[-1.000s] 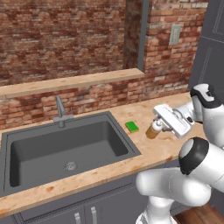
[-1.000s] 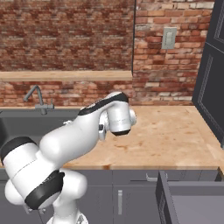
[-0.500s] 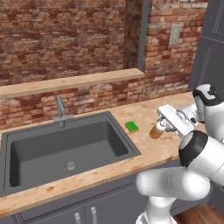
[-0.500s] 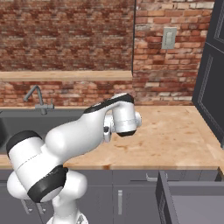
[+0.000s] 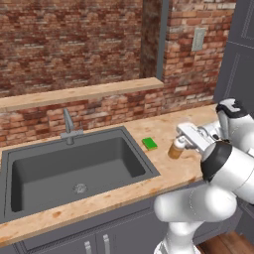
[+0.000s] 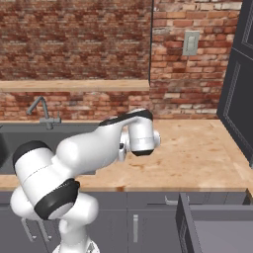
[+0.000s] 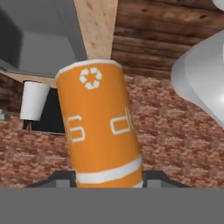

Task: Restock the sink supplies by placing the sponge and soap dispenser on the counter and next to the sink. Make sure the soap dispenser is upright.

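The soap dispenser [image 5: 175, 149], an orange bottle with a whitish band, is between the fingers of my gripper [image 5: 181, 143], low over the counter [image 5: 191, 171] to the right of the sink [image 5: 74, 166]. I cannot tell whether its base touches the wood. In the hand view the soap dispenser [image 7: 100, 127] stands large between my gripper's [image 7: 109, 179] dark fingertips [image 7: 61, 177], which press on both its sides. The sponge [image 5: 150, 144], a flat green block, lies on the counter by the sink's right rim, just left of the bottle.
A slim faucet [image 5: 68, 127] rises behind the basin, under a wooden ledge [image 5: 79, 94] on the brick wall. A tall dark cabinet [image 6: 237, 89] bounds the counter on the right. A drawer [image 6: 217, 230] stands open below the counter's front edge.
The arm's elbow has swung a little to the right. The soap dispenser has stayed in the gripper at nearly the same spot beside the sponge.
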Robot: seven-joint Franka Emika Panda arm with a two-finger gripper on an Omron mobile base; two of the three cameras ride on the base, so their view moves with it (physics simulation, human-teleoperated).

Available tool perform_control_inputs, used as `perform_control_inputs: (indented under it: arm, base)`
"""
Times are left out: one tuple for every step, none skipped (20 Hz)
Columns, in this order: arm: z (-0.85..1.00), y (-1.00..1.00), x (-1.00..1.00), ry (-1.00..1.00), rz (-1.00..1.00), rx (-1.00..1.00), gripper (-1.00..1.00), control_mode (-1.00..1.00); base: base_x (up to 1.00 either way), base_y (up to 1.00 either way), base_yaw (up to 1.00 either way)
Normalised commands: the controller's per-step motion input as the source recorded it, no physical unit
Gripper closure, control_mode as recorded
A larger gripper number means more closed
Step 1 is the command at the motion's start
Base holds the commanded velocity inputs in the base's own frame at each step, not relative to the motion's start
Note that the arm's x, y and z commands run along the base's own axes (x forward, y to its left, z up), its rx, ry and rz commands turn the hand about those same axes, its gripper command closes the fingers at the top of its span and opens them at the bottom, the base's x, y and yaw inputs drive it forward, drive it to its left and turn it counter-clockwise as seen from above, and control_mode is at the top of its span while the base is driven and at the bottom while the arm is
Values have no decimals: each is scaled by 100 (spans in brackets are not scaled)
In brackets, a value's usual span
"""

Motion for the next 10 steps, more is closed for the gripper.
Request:
perform_control_inputs:
  arm:
    - [-25,0,11,16,-4,-2,100,-100]
    - [-28,0,10,17,-4,-3,100,-100]
    - [-29,0,6,19,-4,-3,100,-100]
    - [-31,0,6,19,-4,-3,100,-100]
    - [-30,0,6,16,-4,-3,100,-100]
    - [-29,0,0,10,-4,-3,100,-100]
    - [-29,0,0,7,-3,-3,100,-100]
    - [-29,0,0,3,-2,-3,100,-100]
    - [-30,0,0,0,-2,-3,100,-100]
    - [-30,0,0,0,-2,-4,100,-100]
  base:
    - [0,0,0]
    - [0,0,0]
    - [0,0,0]
    - [0,0,0]
    - [0,0,0]
    - [0,0,0]
    - [0,0,0]
    - [0,0,0]
    - [0,0,0]
    - [0,0,0]
